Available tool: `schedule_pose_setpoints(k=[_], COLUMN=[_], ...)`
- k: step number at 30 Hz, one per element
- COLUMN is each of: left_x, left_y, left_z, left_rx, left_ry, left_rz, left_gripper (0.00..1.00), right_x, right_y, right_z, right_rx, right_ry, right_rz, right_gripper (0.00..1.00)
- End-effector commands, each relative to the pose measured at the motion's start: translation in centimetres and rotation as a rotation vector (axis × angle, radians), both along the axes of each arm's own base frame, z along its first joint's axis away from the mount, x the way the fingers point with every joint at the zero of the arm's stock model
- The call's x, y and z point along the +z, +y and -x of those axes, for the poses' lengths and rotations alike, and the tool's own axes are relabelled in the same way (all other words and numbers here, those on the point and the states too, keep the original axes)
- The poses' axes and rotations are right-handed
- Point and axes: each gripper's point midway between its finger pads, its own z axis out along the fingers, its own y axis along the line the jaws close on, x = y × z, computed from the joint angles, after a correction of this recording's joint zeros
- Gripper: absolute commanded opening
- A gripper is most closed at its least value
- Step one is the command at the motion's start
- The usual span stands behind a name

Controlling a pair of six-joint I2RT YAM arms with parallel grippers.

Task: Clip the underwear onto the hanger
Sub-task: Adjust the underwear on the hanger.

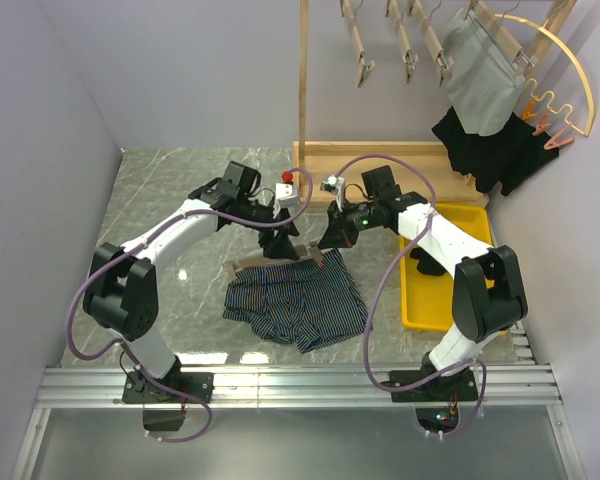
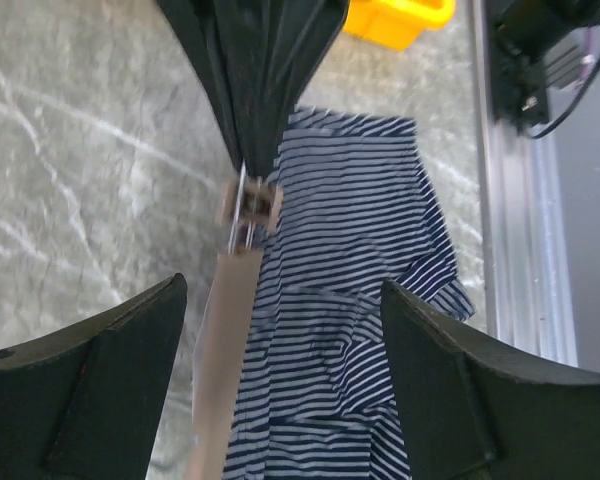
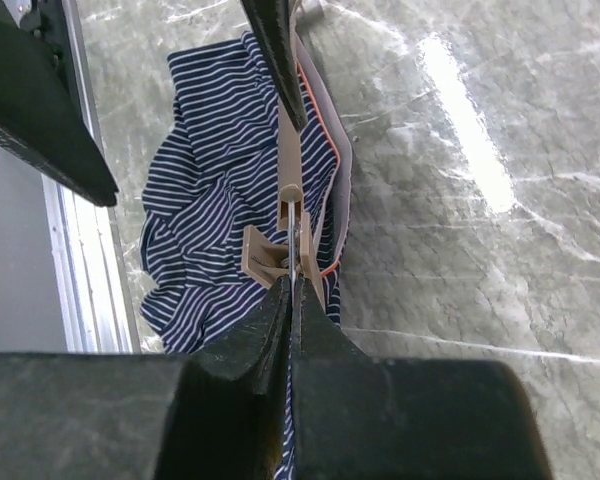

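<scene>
The navy-and-white striped underwear [image 1: 298, 305] lies flat on the marble table. A wooden clip hanger [image 1: 270, 263] lies across its top edge. My right gripper [image 1: 327, 243] is shut on the hanger's right end. In the right wrist view the gripper [image 3: 292, 300] pinches the thin metal part beside a wooden clip [image 3: 268, 256], with the underwear [image 3: 220, 180] under it. My left gripper [image 1: 285, 238] is open and hovers over the hanger. In the left wrist view the gripper [image 2: 285, 400] straddles the hanger bar [image 2: 225, 340] and the underwear [image 2: 350, 300], holding nothing.
A yellow bin [image 1: 477, 225] with dark clothes stands at the right. A wooden rack [image 1: 303, 100] at the back carries several clip hangers, a grey garment [image 1: 477, 80] and a black one [image 1: 490, 150]. A metal rail [image 1: 300, 385] runs along the near edge.
</scene>
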Motion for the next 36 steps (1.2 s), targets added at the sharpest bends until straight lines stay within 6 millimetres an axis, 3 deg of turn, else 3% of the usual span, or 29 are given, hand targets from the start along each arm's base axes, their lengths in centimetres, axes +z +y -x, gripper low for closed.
schedule_pose_setpoints(k=[1,18,36], left_x=[3.9,-0.4,-1.1], left_y=[-1.7,-3.8,-4.0], left_z=[-0.3,0.2,-0.5], left_rx=[-0.079,-0.079,-0.057], left_ry=[-0.068,-0.101,-0.119], left_rz=[0.127,0.05,0.038], left_gripper=[0.81,0.64,0.41], right_x=[2.5,3.7,4.1], right_y=[0.5,1.4,1.5], right_z=[0.0,0.2,0.5], right_rx=[0.034,0.041,0.051], right_ry=[-0.125,-0.126,-0.117], right_rz=[-0.006,-0.023,-0.016], right_gripper=[0.0,0.0,0.03])
